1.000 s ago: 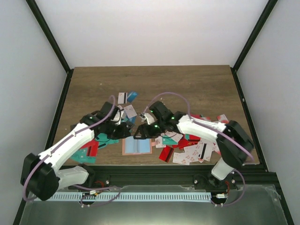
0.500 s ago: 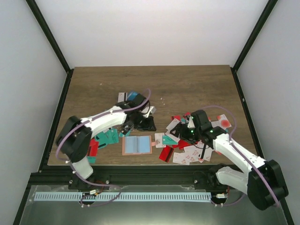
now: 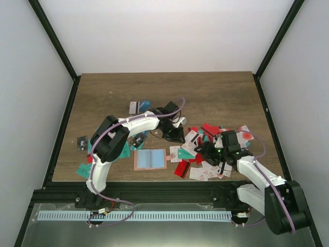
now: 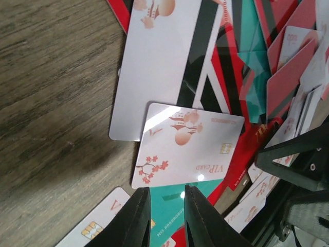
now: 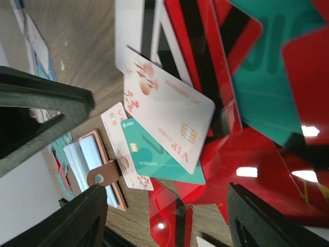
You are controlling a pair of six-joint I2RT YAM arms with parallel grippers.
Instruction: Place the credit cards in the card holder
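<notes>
The card holder point(image 3: 150, 159) is laid open and flat on the tabletop point(image 3: 216, 92), near its front edge and between the two arms. Pale inner slots are seen inside its salmon rim, with a small tab at one side. Most of the credit cards point(image 3: 181, 168) are heaped in a loose, overlapping pile just to the right of the holder; a few more are scattered to its left and behind it. No card is seen standing in the slots.

At the pile's near-left edge, a white card with red blossoms and VIP lettering point(image 4: 187, 146) is lying partly over a teal card point(image 4: 165, 198) and partly over a longer white card. The left fingers point(image 4: 138, 216) are held just above this spot, drawn close with only a narrow gap between them, and nothing is grasped. The right fingers point(image 5: 267, 221) are spread wide over the same pile from the other side, and nothing is grasped there either.
</notes>
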